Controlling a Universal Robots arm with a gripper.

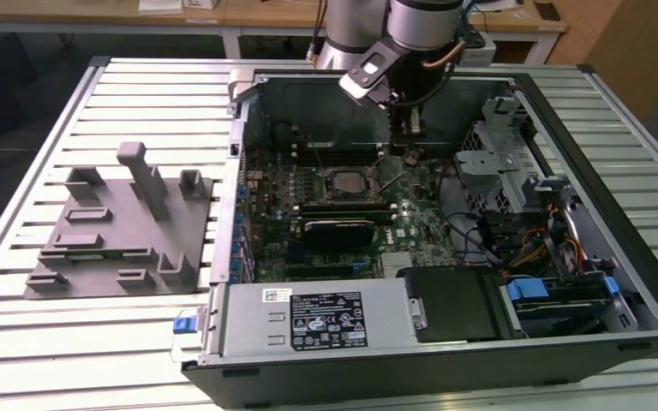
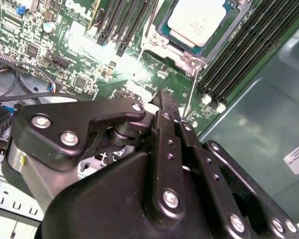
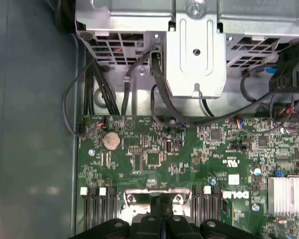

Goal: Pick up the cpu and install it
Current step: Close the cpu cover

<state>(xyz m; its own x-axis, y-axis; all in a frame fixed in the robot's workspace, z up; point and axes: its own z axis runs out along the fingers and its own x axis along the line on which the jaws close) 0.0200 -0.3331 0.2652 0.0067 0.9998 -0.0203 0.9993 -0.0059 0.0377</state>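
Robot gripper [image 2: 163, 99] inside an open computer case [image 1: 421, 377], close to the cpu [image 2: 197, 20] but not touching it.

The 2 black fingers [image 3: 152, 221] are pressed together with nothing between them. The cpu, a silvery square, lies flat in its metal-framed socket [image 2: 164, 50] on the green motherboard [image 3: 149, 159], apart from the fingertips and just beyond them; 1 thin metal rod [image 2: 191, 94] stands beside the fingertips. In the exterior view, a grey fixture plate [image 1: 112, 248] sits on the slatted table [image 1: 78, 351] outside the case, on that view's left.
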